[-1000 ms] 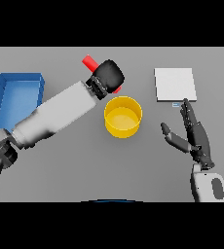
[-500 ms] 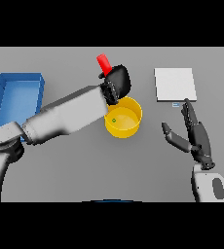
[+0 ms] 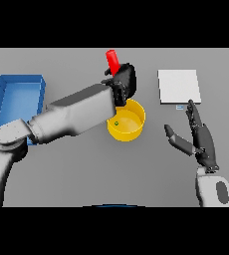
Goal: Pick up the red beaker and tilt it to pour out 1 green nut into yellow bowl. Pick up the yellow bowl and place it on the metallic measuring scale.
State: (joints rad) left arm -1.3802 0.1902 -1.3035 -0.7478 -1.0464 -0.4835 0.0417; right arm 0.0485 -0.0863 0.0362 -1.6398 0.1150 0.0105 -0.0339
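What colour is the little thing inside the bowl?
Green. The nut lies in the yellow bowl, seen in the head view.

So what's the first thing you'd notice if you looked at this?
Probably the bright red beaker sticking up from the left hand near the middle of the table. Just below it sits the yellow bowl with a tiny green nut inside. To the right lies the pale square measuring scale.

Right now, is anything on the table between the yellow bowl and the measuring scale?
Nothing visible does. The grey table between the yellow bowl and the metallic measuring scale is bare. The right hand waits open below the scale, off that line; the left hand holds the red beaker above the bowl.
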